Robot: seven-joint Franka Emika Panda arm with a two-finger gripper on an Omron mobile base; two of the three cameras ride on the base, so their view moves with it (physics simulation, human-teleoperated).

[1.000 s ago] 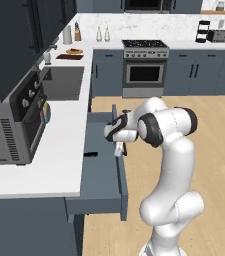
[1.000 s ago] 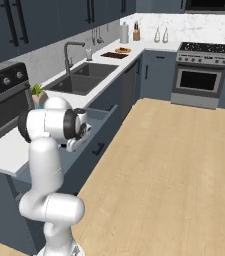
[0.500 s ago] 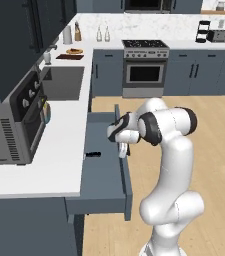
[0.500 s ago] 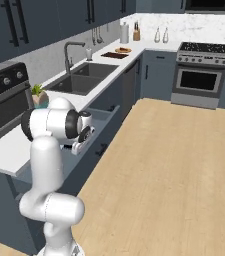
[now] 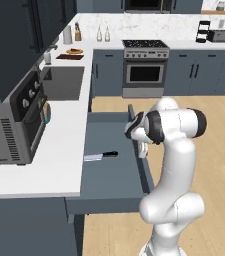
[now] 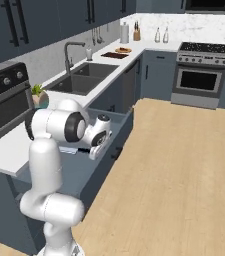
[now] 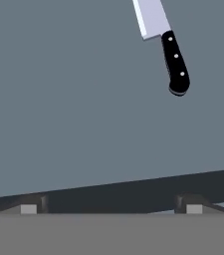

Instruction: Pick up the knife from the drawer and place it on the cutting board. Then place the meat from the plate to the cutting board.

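- Step in hand, by my read: still pulling the wide slate-blue-grey drawer (image 5: 111, 170) further open, before going for the chef's knife with silver blade and short black handle (image 5: 100, 156)
- The white arm's two-finger gripper (image 5: 142, 149) is pressing against the inside of the drawer's front panel, moving it outward; fingers are standing spread wide, nothing between them
- Knife is lying flat on the drawer floor near the counter-side edge, blade pointing toward the counter, handle toward the gripper, well apart from it
- In the hand view the knife (image 7: 164, 45) is sitting at the upper right, off-centre, with the blade running out of the top edge; dark finger tips (image 7: 29, 205) are just rising at the bottom
- To grab the knife well afterwards: I'd be shifting the hand over until the black handle is centring between the tips, turning the wrist so the fingers are straddling the handle across its width, then dropping straight down
- Going for the handle rather than the blade; blade looks thin and flat, likely slipping or not giving the pads anything to bite
- Drawer floor is smooth bare grey, so the knife may be skidding if nudged sideways
- Room: dark reddish-brown cutting board (image 5: 69, 57) and round orange-brown plate (image 5: 74, 51) are waiting far down the white counter (image 5: 59, 145) past the sink (image 5: 63, 82), so a long carry is coming
- Black toaster oven (image 5: 14, 122) is sitting on the counter beside the drawer; steel stove (image 5: 145, 67) is standing at the far wall
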